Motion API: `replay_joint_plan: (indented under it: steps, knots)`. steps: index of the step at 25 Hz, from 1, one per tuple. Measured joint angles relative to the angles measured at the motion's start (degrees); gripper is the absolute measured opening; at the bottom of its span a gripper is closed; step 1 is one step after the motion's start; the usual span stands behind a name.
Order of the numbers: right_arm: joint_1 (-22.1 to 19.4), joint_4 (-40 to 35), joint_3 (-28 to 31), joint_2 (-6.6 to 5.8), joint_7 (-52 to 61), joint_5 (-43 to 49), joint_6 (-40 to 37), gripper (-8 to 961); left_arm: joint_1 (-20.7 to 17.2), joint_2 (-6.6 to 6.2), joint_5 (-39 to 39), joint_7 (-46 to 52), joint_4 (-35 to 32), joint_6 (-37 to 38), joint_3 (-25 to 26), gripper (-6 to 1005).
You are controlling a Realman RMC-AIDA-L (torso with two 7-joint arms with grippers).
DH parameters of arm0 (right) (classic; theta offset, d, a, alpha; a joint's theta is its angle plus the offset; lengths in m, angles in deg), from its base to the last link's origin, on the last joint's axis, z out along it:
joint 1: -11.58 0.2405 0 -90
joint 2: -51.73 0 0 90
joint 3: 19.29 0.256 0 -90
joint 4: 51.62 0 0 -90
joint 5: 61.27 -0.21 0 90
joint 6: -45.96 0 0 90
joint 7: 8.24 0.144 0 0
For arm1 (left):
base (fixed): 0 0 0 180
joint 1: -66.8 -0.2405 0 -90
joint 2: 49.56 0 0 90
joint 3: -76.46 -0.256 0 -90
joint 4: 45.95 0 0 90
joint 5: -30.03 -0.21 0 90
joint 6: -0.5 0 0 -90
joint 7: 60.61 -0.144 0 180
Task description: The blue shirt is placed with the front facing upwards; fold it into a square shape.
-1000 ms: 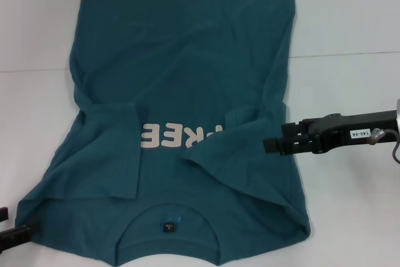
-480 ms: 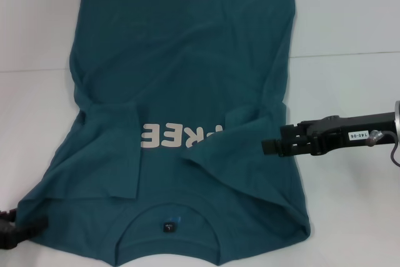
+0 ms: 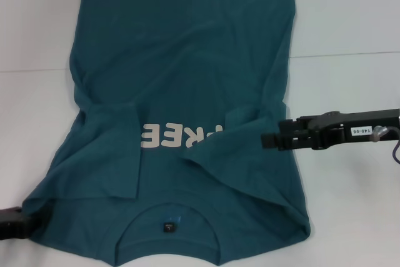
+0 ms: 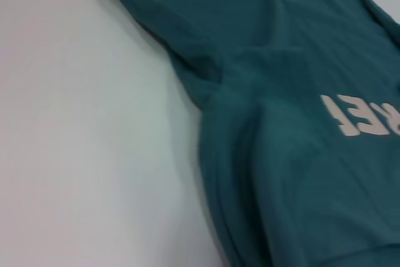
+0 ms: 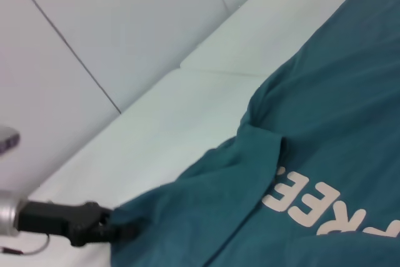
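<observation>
The blue shirt (image 3: 187, 73) lies front up on the white table, hem far from me and collar (image 3: 169, 242) near me. Both sleeves are folded inward, and the right one covers part of the off-white print (image 3: 169, 136). My right gripper (image 3: 267, 141) reaches in from the right, level over the shirt's right side beside the folded sleeve. My left gripper (image 3: 24, 220) sits at the near left shoulder corner; in the right wrist view the left gripper (image 5: 122, 232) touches that corner of the shirt (image 5: 337, 123). The left wrist view shows the shirt's (image 4: 300, 154) left side and part of the print.
The white table (image 3: 350, 29) extends on both sides of the shirt, with a seam line (image 3: 344, 54) running across it. A pale wall (image 5: 94, 29) rises beyond the table's left side in the right wrist view.
My left gripper has moved only slightly at the shirt's near left shoulder. My right arm has levelled out and its tip has risen slightly. The shirt has not shifted.
</observation>
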Motion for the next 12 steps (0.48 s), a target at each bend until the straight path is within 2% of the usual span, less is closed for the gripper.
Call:
replay_joint_plan:
  steps: [5,10,12]
  knots:
    - [0.33,-0.21,2.25,-1.02,4.19,-0.44,-3.28,857,0.78,-0.13,-0.02,1.15,-0.28,1.77,-0.44,233]
    - [-0.41,-0.21,3.37,-1.45,5.17,0.34,-4.08,857,0.92,-0.16,0.04,2.47,-1.75,3.83,-0.59,21]
    - [-0.75,-0.21,3.99,-1.66,5.66,1.07,-4.80,857,0.93,-0.17,0.06,3.09,-2.45,4.54,-0.60,21]
